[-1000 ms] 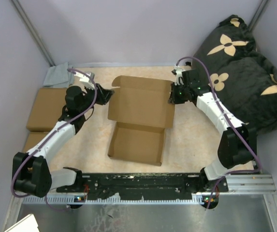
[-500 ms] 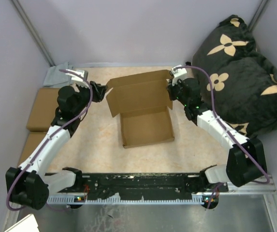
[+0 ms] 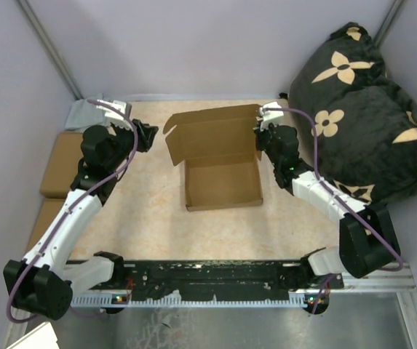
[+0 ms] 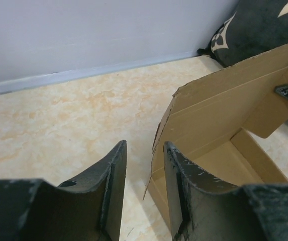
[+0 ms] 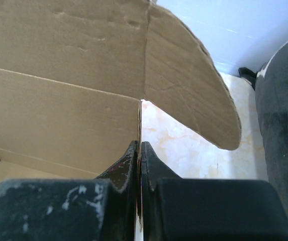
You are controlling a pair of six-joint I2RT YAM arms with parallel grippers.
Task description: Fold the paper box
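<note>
The paper box point(image 3: 221, 185) is a shallow brown cardboard tray in the middle of the table. Its lid panel point(image 3: 212, 134) stands raised at the far side. My right gripper point(image 3: 258, 142) is shut on the lid's right edge. In the right wrist view the thin cardboard edge runs between the closed fingertips of the right gripper point(image 5: 140, 146), and a rounded flap point(image 5: 189, 85) hangs to the right. My left gripper point(image 3: 150, 135) is open, just left of the lid's left flap and apart from it. In the left wrist view the left gripper point(image 4: 144, 145) holds nothing, and the paper box point(image 4: 219, 125) lies ahead to the right.
A black pillow with tan flowers point(image 3: 361, 109) fills the far right, close behind the right arm. Closed brown boxes point(image 3: 61, 163) are stacked at the left edge, with a grey cloth point(image 3: 84, 113) behind them. Walls close the back and sides. The arms' black rail point(image 3: 215, 275) runs along the near edge.
The lid has swung up further, and the tray has slid toward the far side. The right gripper has kept its hold. The left gripper has opened and drawn back left from the flap.
</note>
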